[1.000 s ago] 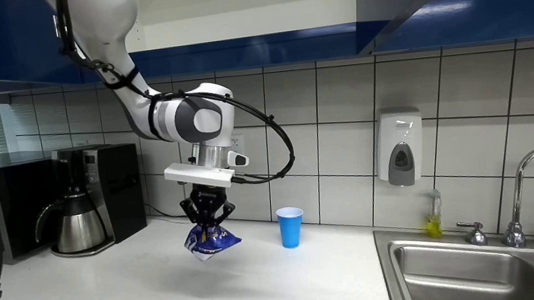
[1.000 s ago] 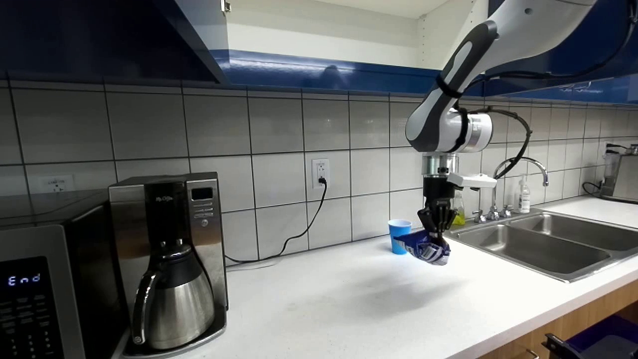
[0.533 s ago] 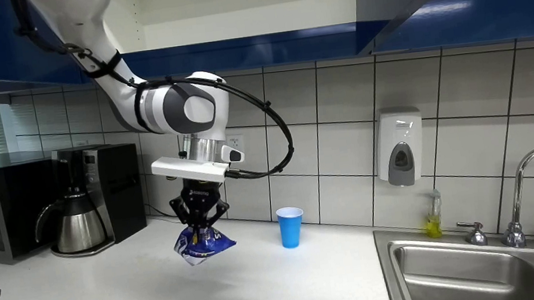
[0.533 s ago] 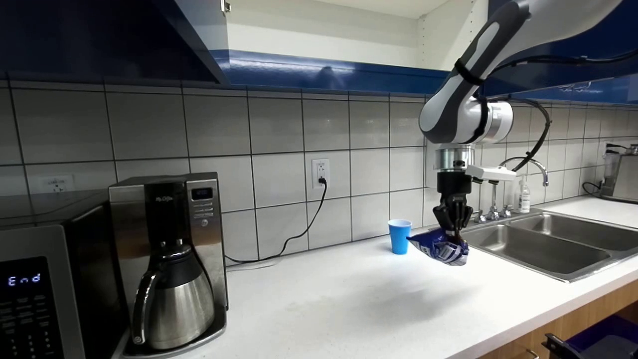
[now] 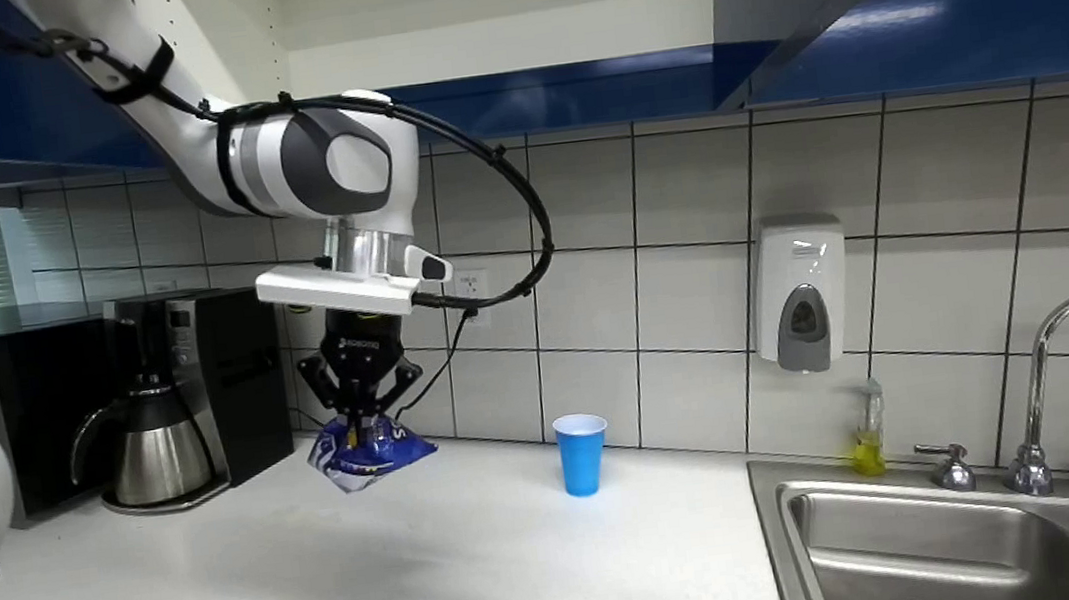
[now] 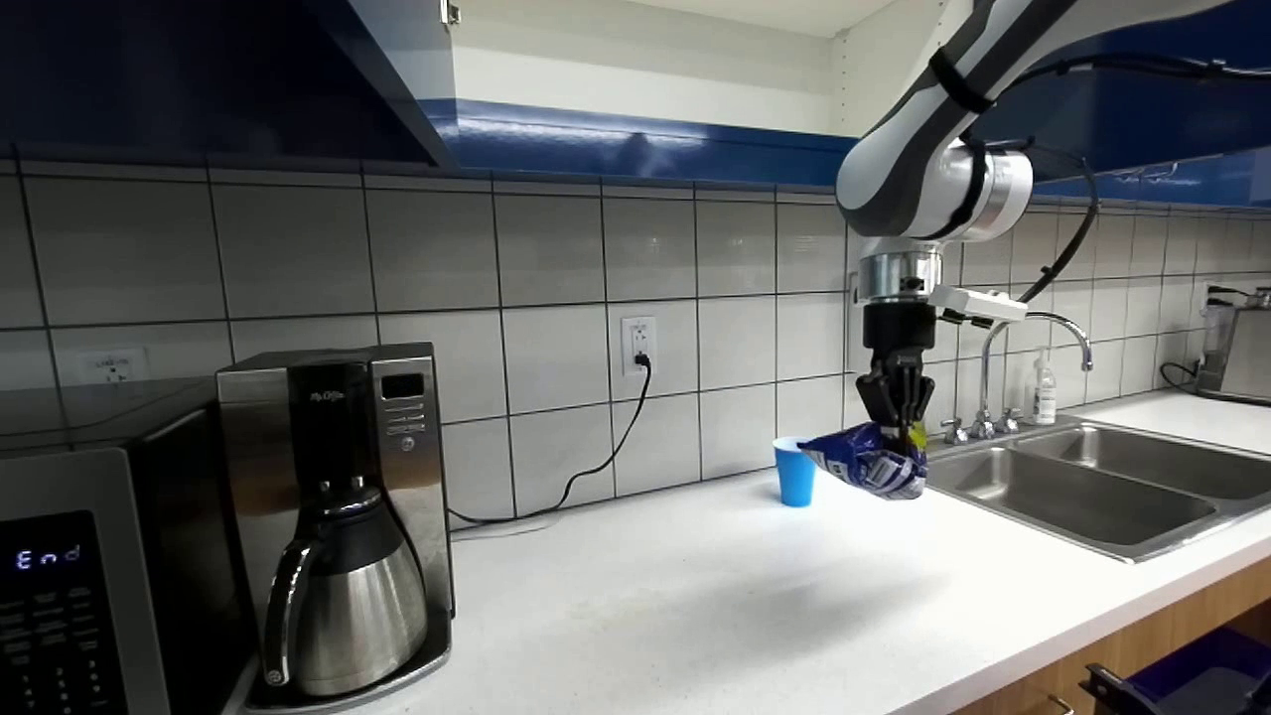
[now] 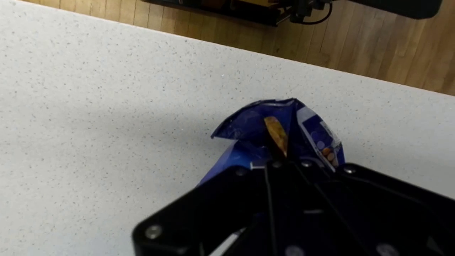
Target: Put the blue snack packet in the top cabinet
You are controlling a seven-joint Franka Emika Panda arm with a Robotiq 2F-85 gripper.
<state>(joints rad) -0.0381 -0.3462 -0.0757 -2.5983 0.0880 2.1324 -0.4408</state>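
Note:
The blue snack packet [image 5: 389, 453] is a crumpled dark-blue foil packet with pale markings. My gripper [image 5: 362, 422] points down and is shut on it, holding it in the air above the white counter. The packet [image 6: 862, 463] and gripper [image 6: 902, 435] also show in an exterior view. In the wrist view the packet [image 7: 245, 122] bunches around the closed fingertips [image 7: 285, 160], which hide part of it. The top cabinet [image 5: 572, 94] stands open above, with a pale interior and blue lower edge; it also shows in an exterior view [image 6: 635, 141]. The gripper is well below its lower edge.
A light-blue cup [image 5: 580, 456] stands on the counter [image 5: 527, 583] near the tiled wall. A coffee maker [image 6: 338, 516] and a microwave [image 6: 79, 556] stand at one end, a sink [image 5: 923, 527] at the other. Open cabinet doors [image 5: 953, 1] hang beside the cabinet opening.
The gripper and packet have risen higher above the counter, away from the cup in an exterior view. The arm has shifted along with them. The gripper has stayed shut on the packet.

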